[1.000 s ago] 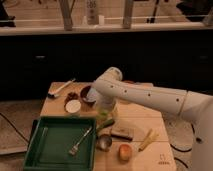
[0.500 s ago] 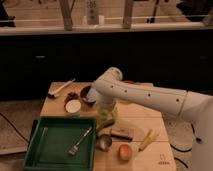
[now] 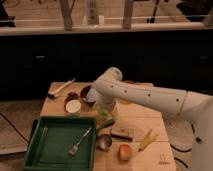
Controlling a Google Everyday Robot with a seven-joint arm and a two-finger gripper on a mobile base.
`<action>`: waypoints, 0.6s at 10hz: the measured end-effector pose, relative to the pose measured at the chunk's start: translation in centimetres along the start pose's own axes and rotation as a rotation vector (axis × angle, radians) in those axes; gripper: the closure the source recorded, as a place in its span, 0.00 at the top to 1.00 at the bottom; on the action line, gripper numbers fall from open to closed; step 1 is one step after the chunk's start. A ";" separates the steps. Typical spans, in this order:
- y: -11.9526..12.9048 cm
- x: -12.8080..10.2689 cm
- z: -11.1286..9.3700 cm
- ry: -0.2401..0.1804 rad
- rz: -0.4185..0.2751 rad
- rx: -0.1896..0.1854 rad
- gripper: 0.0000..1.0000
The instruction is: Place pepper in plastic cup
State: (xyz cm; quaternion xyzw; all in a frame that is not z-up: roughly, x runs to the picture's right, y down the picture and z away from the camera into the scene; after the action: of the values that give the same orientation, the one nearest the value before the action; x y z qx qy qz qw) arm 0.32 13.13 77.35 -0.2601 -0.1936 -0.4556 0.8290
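On the wooden table [image 3: 135,116], camera view: the white robot arm [image 3: 150,96] enters from the right and bends down over the table's middle. The gripper [image 3: 106,116] hangs at the end of the arm, low over the table just right of the green tray [image 3: 50,150]. It is partly open; whether it is gripping anything cannot be told.

The plastic cup [image 3: 105,120], light green and translucent, shows directly at the gripper, near the tray's far right corner. The pepper cannot be made out with certainty; a slim green shape lies at the cup's near side, too unclear to identify.

Inside the green tray, a fork [image 3: 80,142] lies diagonally toward the tray's right side. Just right of the tray, near edge of the table, stands a small metal cup [image 3: 104,142]. To its right lies a dark rectangular block [image 3: 122,133], and nearer still an orange round fruit [image 3: 124,151]. A pale yellow banana-like piece [image 3: 146,140] lies diagonally right of the fruit.

On the far left of the table sit a white-topped round container [image 3: 73,105], a dark bowl [image 3: 89,95] partly behind the arm, and a brush-like utensil [image 3: 61,88] lying at the far left corner.
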 end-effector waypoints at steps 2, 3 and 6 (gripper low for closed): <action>0.0 0.0 0.0 0.000 0.000 0.000 0.75; 0.0 0.0 0.0 0.000 0.000 0.000 0.75; 0.0 0.0 0.0 0.000 0.000 0.000 0.75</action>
State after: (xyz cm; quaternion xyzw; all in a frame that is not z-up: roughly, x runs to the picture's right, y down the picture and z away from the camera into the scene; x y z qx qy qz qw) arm 0.32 13.13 77.36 -0.2601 -0.1936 -0.4556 0.8290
